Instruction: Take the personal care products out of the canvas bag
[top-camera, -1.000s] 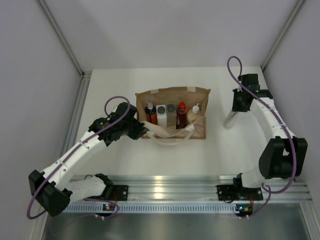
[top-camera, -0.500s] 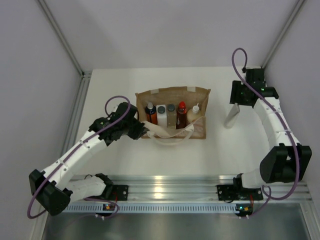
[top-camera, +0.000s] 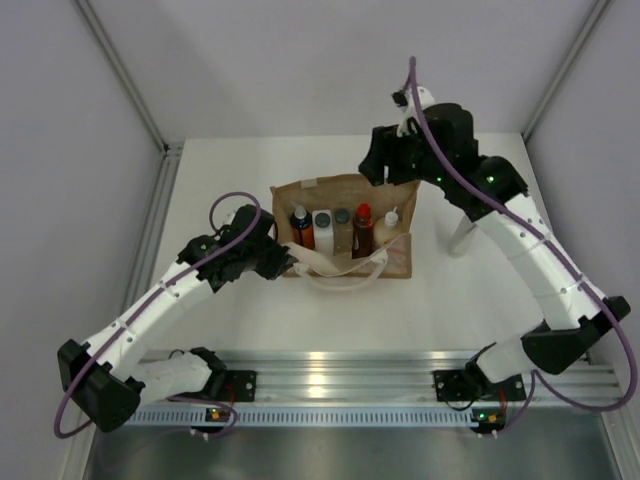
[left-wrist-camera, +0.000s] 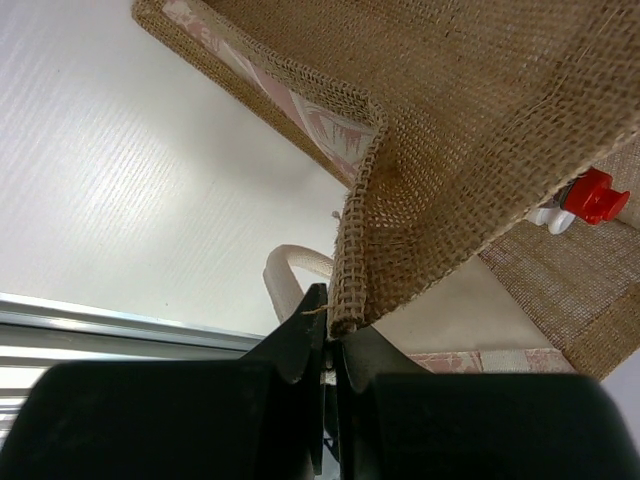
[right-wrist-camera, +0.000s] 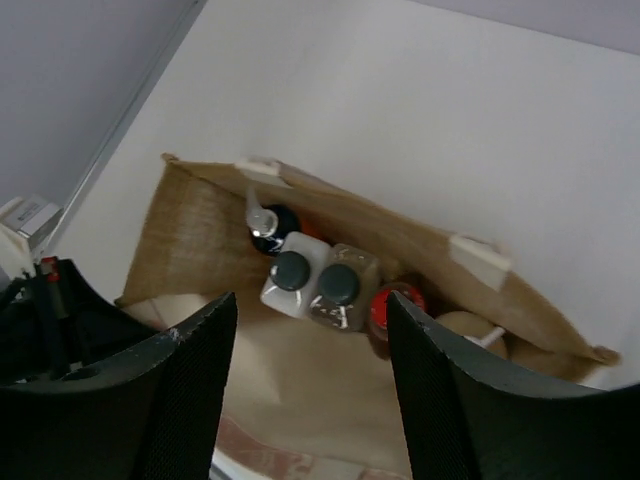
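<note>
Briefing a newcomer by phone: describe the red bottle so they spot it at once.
Find the brown woven bag on the white table. Five bottles stand in a row inside; the red bottle is fourth from the left, the only one with a red cap.

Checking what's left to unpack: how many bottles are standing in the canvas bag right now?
5, in a row inside the canvas bag, left to right from overhead: orange bottle, white squarish bottle, clear grey-capped bottle, red bottle, cream bottle. Others could hide beneath.
</note>
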